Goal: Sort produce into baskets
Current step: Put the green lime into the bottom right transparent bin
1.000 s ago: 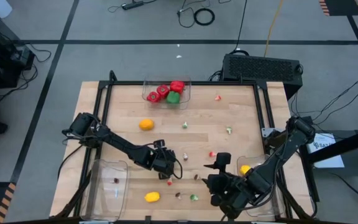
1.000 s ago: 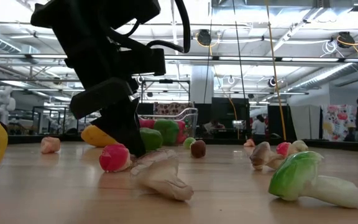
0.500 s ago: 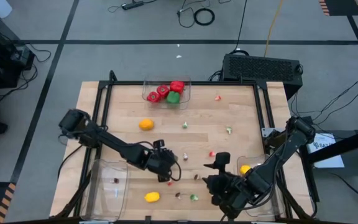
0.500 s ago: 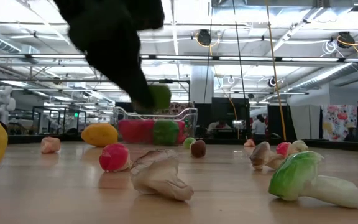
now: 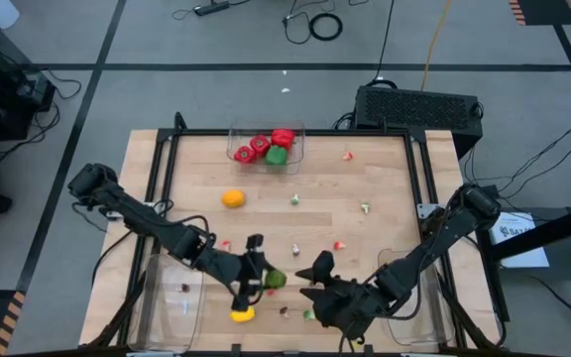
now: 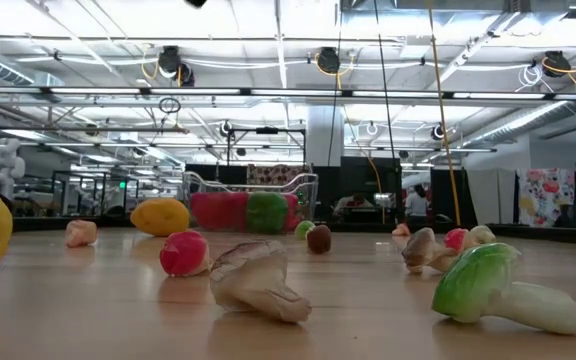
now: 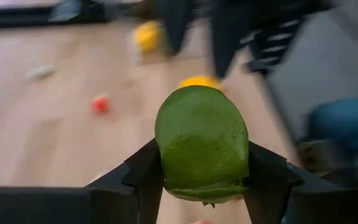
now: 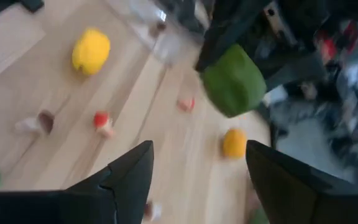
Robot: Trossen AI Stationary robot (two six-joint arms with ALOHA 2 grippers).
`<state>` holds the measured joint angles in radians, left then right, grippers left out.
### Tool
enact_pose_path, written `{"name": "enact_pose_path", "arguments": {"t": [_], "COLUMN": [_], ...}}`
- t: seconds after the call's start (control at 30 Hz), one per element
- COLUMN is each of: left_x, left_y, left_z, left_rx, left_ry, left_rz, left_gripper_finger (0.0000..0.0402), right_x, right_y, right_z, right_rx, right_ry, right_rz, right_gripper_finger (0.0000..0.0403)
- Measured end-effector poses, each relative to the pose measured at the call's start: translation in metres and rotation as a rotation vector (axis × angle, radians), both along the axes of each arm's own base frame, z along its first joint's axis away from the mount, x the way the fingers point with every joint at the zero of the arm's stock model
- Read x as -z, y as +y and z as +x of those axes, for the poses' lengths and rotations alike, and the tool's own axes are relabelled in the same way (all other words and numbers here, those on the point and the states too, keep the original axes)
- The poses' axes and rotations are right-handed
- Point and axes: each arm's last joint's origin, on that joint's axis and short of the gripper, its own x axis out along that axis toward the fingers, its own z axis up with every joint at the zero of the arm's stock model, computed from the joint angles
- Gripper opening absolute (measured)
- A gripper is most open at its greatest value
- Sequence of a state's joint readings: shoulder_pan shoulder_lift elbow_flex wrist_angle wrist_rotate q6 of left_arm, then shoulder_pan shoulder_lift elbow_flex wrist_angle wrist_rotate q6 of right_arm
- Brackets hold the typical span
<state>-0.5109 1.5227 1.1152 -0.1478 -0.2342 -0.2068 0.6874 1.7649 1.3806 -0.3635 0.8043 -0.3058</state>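
Note:
My left gripper (image 5: 266,280) is shut on a green lime (image 7: 201,140) above the near middle of the table; the right wrist view also shows the lime (image 8: 232,84). Just to its right, my right gripper (image 8: 194,177) stands open with nothing between its fingers, also in the high view (image 5: 317,281). The far basket (image 5: 295,159) holds red and green peppers (image 5: 266,147). A clear basket (image 5: 171,293) stands near left. An orange (image 5: 233,198), a yellow lemon (image 5: 242,314) and small bits lie on the wood. My left gripper pinches the lime by its two opposite sides (image 7: 165,158) between its two fingers. The fingers slant downward toward the table's near right. The lime is lifted clear of the table, above the scattered bits.
A third clear basket (image 5: 404,302) stands near right, mostly under my right arm. In the low view a mushroom (image 6: 258,282), a red bit (image 6: 185,252) and a green-and-white piece (image 6: 493,285) lie on the table. A black box (image 5: 419,107) sits beyond the far right corner.
My left gripper has risen from the table with the lime, tipping up from steeply downward and leaving the low view; the lime is now lifted clear. My right gripper has moved toward the table's left, nearer the lime, and rolled.

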Motion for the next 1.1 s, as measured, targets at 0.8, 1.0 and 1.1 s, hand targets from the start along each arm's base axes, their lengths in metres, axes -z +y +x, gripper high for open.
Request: {"name": "enact_pose_path", "arguments": {"t": [0.8, 1.0, 1.1], "left_x": [0.019, 0.022, 0.023], "left_y": [-0.017, -0.013, -0.012], "left_z": [0.008, 0.009, 0.01], "left_rx": [0.134, 0.122, 0.116], "left_ry": [0.023, 0.029, 0.03], "left_rz": [0.01, 0.011, 0.011], "left_gripper_finger": [0.0181, 0.0181, 0.0181], "right_x": [0.036, 0.039, 0.038], "right_y": [0.005, 0.007, 0.007], "right_z": [0.046, 0.049, 0.05], "right_rx": [-0.202, -0.218, -0.22], "right_ry": [-0.133, -0.152, -0.158], "right_rz": [-0.11, -0.14, -0.145], "right_gripper_finger": [0.0301, 0.0297, 0.0295]}}
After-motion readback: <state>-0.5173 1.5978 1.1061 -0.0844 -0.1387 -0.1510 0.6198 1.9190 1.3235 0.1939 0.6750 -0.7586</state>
